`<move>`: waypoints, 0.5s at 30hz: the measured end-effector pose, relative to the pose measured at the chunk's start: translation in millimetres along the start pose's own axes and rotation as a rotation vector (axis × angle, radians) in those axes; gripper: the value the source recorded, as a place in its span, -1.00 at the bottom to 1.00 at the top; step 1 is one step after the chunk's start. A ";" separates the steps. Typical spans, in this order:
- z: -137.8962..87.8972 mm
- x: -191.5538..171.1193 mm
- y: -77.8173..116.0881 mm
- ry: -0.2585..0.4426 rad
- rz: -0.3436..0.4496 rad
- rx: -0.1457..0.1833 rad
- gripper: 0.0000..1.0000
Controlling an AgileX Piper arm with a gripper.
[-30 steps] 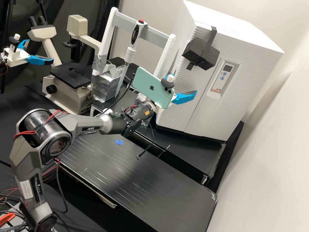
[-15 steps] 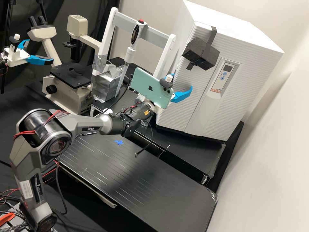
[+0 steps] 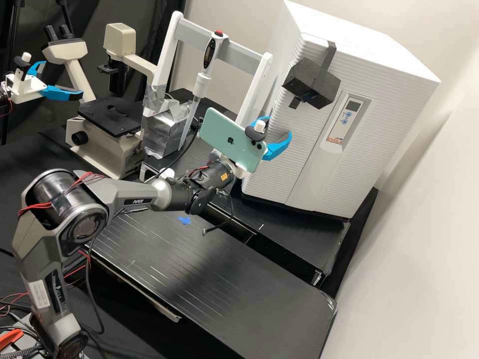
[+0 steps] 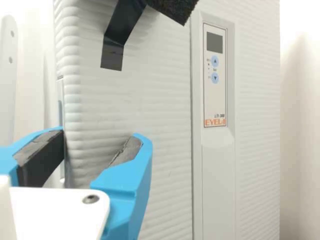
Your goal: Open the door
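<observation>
White and ribbed, the shut door (image 3: 292, 172) faces me on the tall, pale cabinet (image 3: 369, 55) standing on the black bench. My two bright blue fingers with dark grey pads (image 4: 135, 175) are spread apart, nothing between them, and my white gripper (image 3: 279, 125) hangs near the cabinet's side edge. I judge that one finger is set past that edge and the other across the face so that I can get a hold and pull; whether either touches, I cannot tell. A narrow upright recess (image 4: 61, 110) in the side may be where the door gives.

Over the cabinet's top hangs a flat black strap (image 3: 328, 57) bearing a rough black block (image 3: 304, 85), kept high, perhaps so it stays out of my way. A mint-green phone (image 3: 217, 130) is clamped at my wrist, probably to look along my reach.

As for containers, the cabinet is closed, so its contents are hidden from me. A boxy bundle wrapped in silver tape (image 3: 164, 134) sits against the white upright frame (image 3: 167, 55), likely weighting its foot; what the wrapping holds, I can't say.
</observation>
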 end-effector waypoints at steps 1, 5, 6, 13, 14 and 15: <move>0.4 -0.4 0.0 0.004 -0.001 -0.006 -1.00; 1.7 -0.7 1.2 0.007 -0.005 -0.021 -1.00; 1.8 -0.7 1.4 0.010 -0.007 -0.028 -1.00; 4.6 -1.7 4.1 0.021 -0.011 -0.034 -1.00; 5.2 -2.1 4.0 0.023 -0.012 -0.028 -1.00; 6.1 -2.7 4.2 0.025 -0.014 -0.032 -1.00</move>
